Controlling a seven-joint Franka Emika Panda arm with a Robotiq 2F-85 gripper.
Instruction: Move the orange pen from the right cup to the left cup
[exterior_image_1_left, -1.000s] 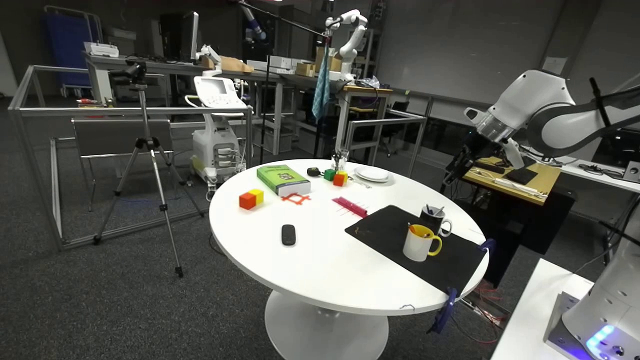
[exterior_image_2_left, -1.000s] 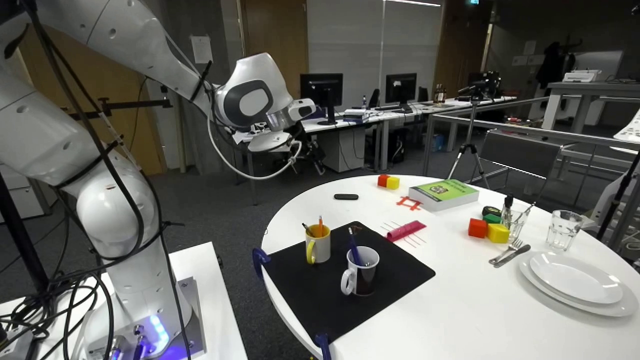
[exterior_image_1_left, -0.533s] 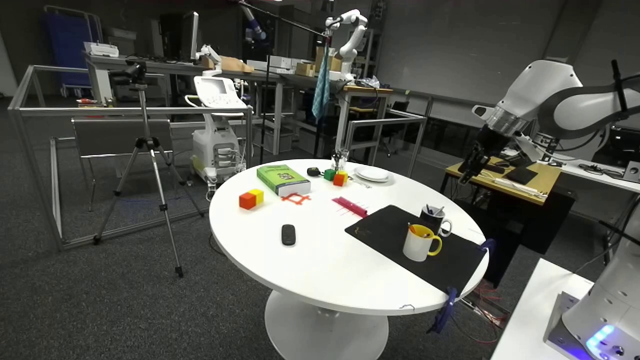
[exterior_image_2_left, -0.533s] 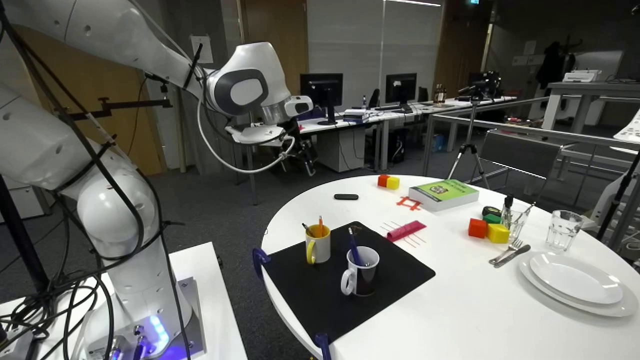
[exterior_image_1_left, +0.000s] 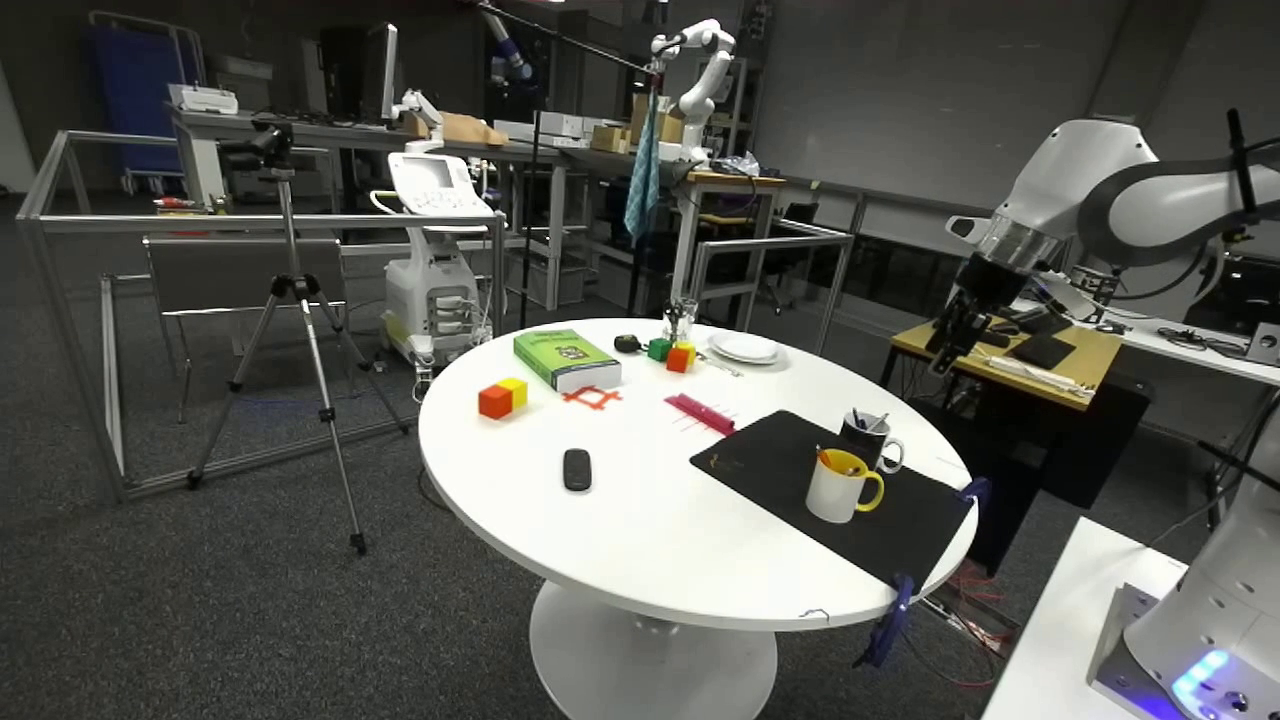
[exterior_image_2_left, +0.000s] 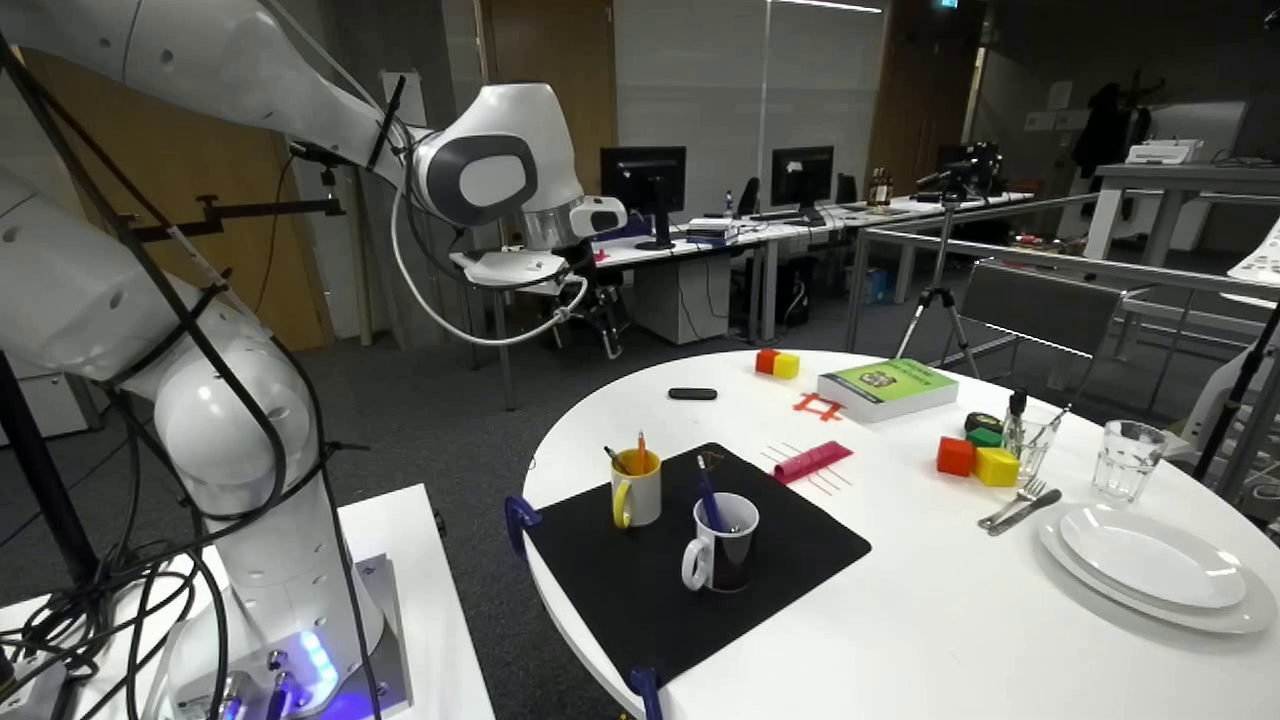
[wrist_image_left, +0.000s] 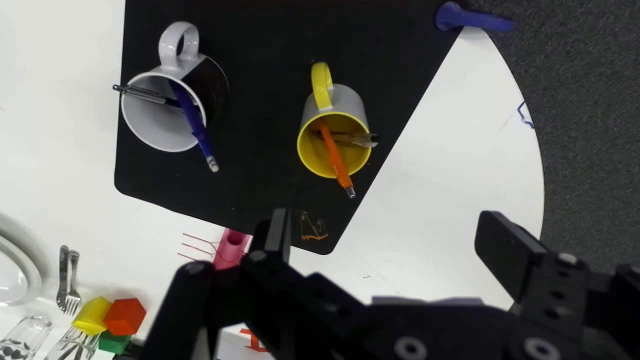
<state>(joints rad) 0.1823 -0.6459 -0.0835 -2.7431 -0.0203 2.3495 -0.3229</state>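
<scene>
The left cup (exterior_image_2_left: 640, 505) is a white mug with yellow inside, rim and handle, upright on a black mat. It also shows in the wrist view (wrist_image_left: 345, 102). The orange pen (wrist_image_left: 336, 157) leans inside this mug beside a dark-tipped pen; it also shows in an exterior view (exterior_image_2_left: 641, 452). The right cup (exterior_image_2_left: 730, 560), dark and white with a white handle, stands nearby and holds a blue pen and a silver pen; it also shows in the wrist view (wrist_image_left: 210, 87). My gripper (wrist_image_left: 385, 222) (exterior_image_1_left: 945, 360) is open and empty, high above the table and away from both cups.
The black mat (exterior_image_2_left: 620, 590) is clamped to the round white table (exterior_image_1_left: 640, 540) by blue clamps (wrist_image_left: 470, 19). A pink holder (exterior_image_2_left: 812, 462), a black remote (exterior_image_1_left: 577, 470), a green book (exterior_image_1_left: 567, 360), colored blocks (exterior_image_2_left: 975, 462), glasses (exterior_image_2_left: 1127, 460) and plates (exterior_image_2_left: 1150, 560) stand around.
My gripper has moved back toward the robot's base and tilted to point more downward, mostly in the first half second. The cups, pens and other table things have not moved.
</scene>
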